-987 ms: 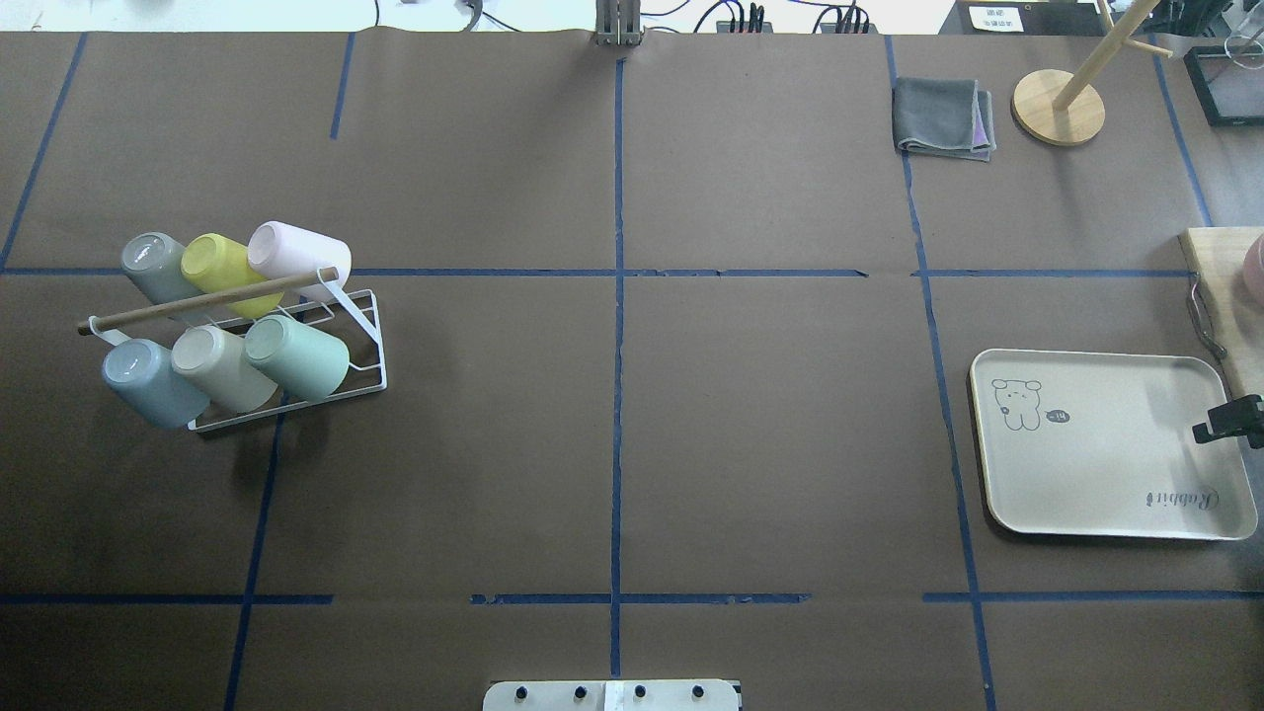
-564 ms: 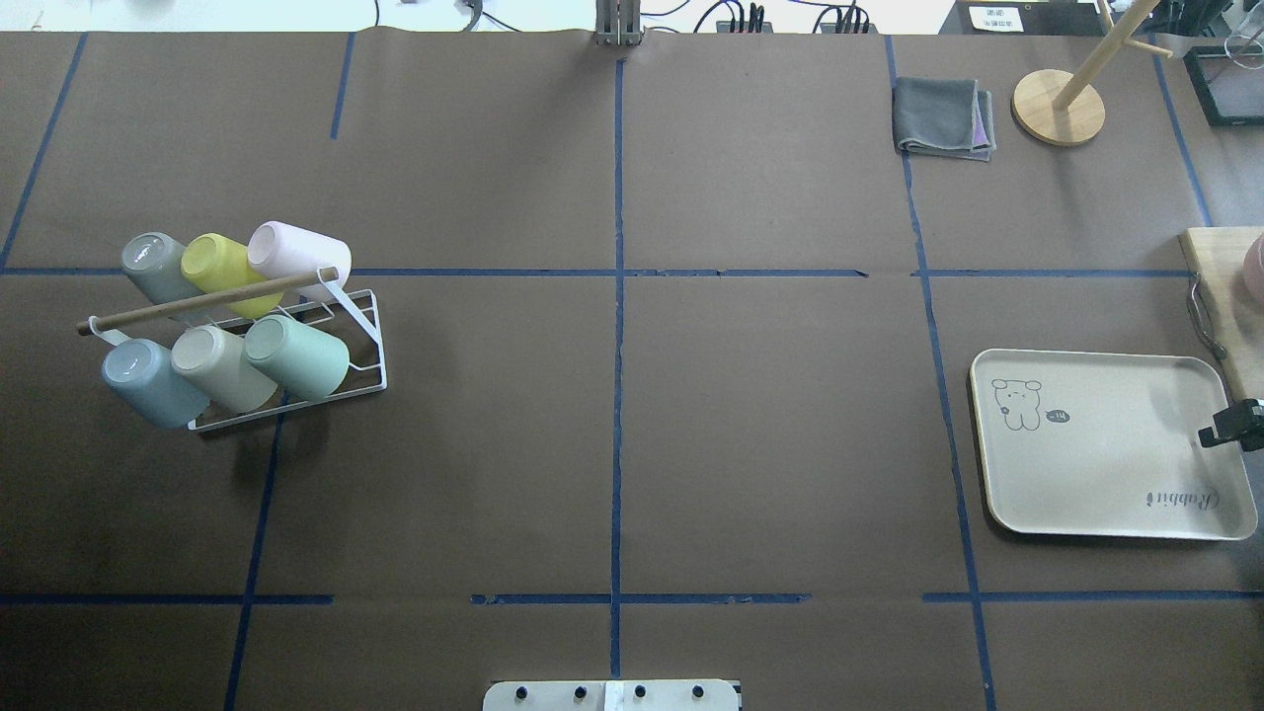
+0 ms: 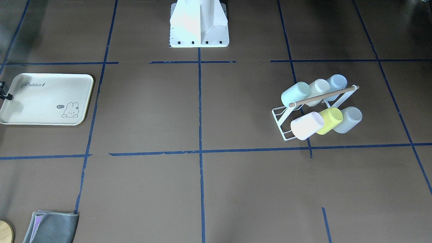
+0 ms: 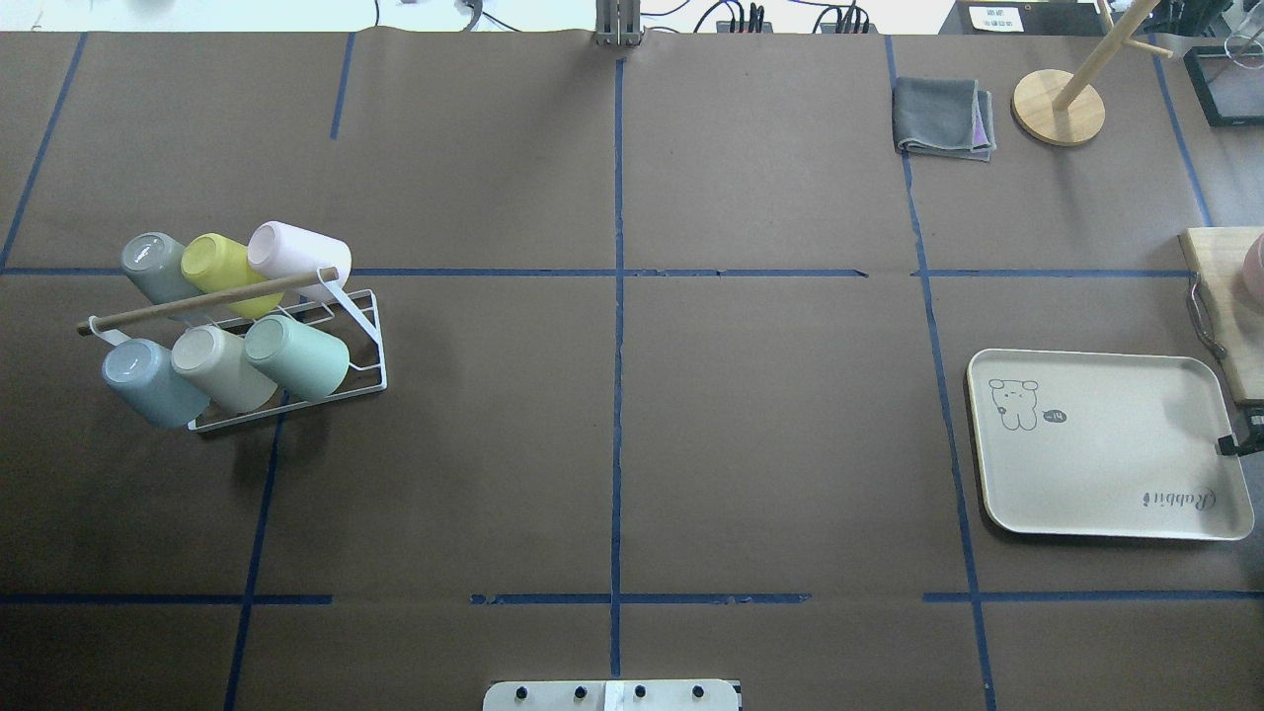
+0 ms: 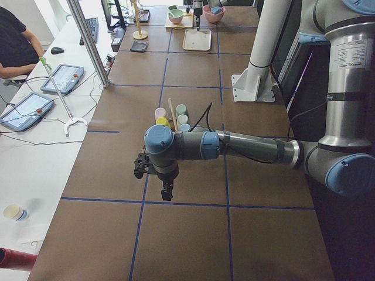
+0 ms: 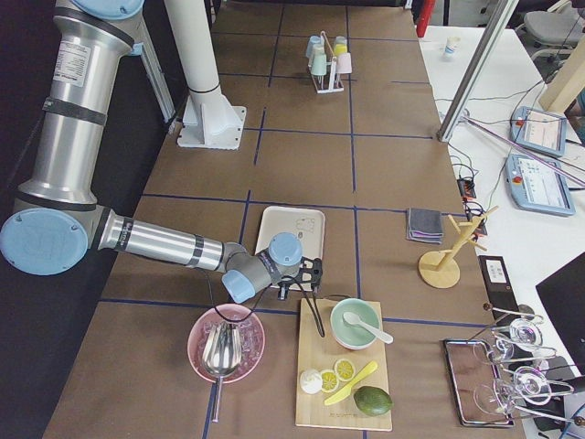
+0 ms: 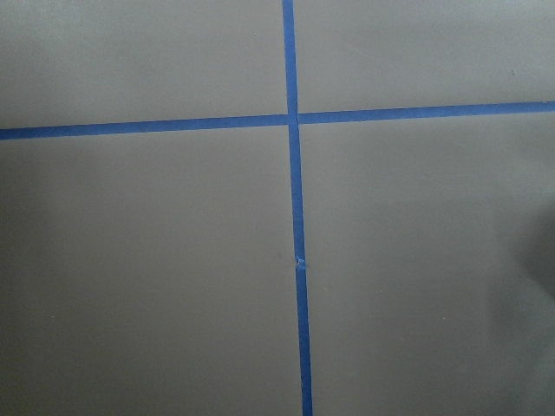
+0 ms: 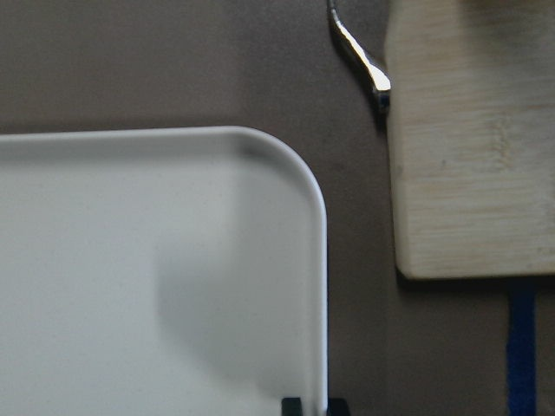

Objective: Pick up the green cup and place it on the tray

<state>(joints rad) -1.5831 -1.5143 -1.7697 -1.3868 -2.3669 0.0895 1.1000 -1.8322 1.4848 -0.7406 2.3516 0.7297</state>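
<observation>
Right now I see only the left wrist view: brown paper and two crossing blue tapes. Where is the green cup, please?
Observer: The green cup sits tilted on a white wire rack, in the row nearer the robot, beside a beige cup.
Operator: Is my left hand close to it?
Observer: No. In the exterior left view the left hand hangs apart from the rack, toward the table's left end.
Operator: And where is the tray?
Observer: The tray lies on the robot's far right, with no cup on it.
</observation>
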